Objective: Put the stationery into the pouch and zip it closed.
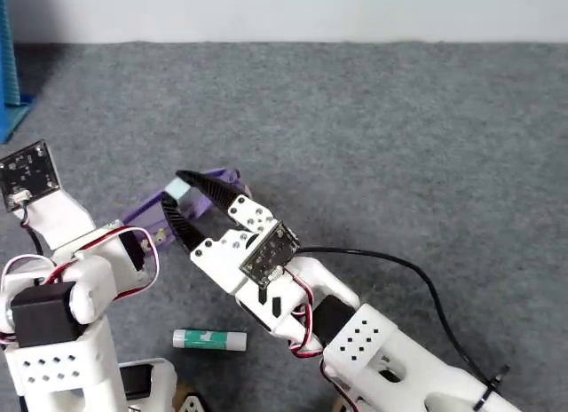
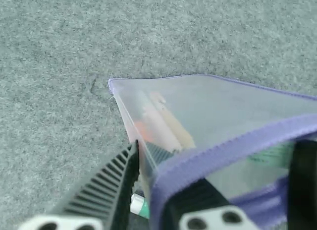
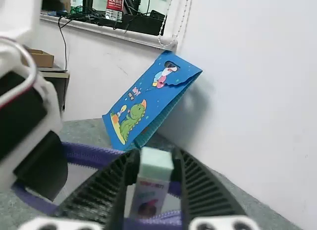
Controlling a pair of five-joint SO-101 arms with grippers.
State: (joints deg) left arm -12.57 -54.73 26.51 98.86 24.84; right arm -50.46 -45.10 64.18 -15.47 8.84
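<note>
From above, the right end effector [image 1: 172, 188] is clamped on a pale green eraser [image 1: 177, 191]. The open mouth of the purple pouch [image 1: 140, 215] lies just beneath its fingertips. A glue stick [image 1: 209, 340] lies on the grey worktop [image 1: 399, 146] well behind it, near the arms' bases. In the left wrist view, the left end effector [image 2: 148, 190] is closed on the pouch's purple zip rim, and pens [image 2: 163, 123] show through the clear wall just ahead of its fingers. In the right wrist view, the eraser stands upright, pinched between the right end effector's fingers, with the pouch rim just below. Farther off, a blue card [image 3: 148, 103] leans on the wall.
</note>
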